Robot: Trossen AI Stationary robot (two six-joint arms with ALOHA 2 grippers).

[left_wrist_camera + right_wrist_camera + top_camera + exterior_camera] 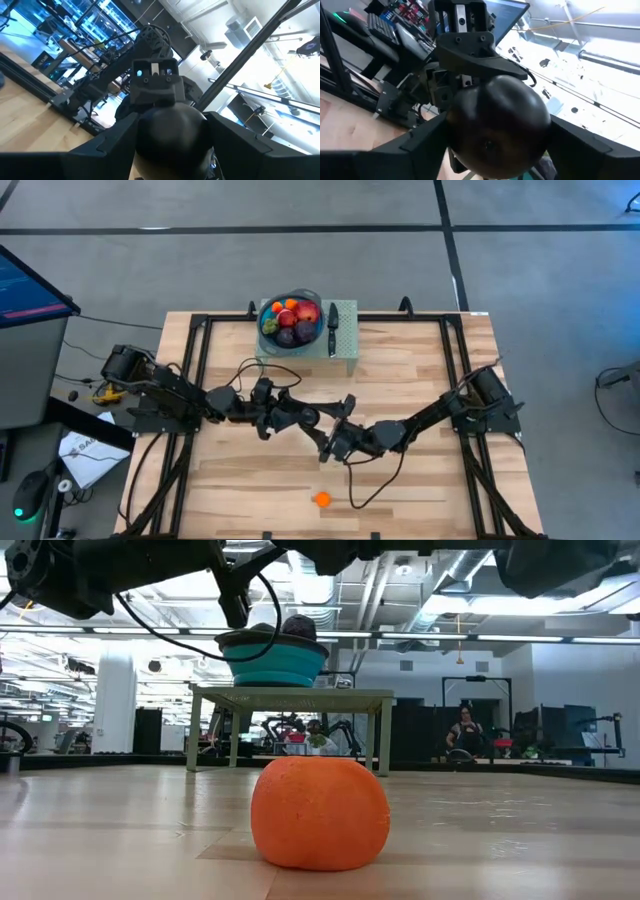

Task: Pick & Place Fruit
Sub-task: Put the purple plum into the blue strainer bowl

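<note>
Both claws meet mid-table, above the boards. My left gripper [172, 145] clasps a dark round plum-like fruit [172, 135]. My right gripper [495, 145], jaws spread, brackets the same fruit; grip not confirmed. I judge a handover. Next: right clamps, left lets go. Round blue bowl [291, 321] holds other fruit; small orange fruit [321, 499] lies near the front edge.

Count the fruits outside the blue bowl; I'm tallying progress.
2: an orange fruit alone on the wooden table; a dark fruit in the left gripper, mid-table. Others may be hidden.
</note>
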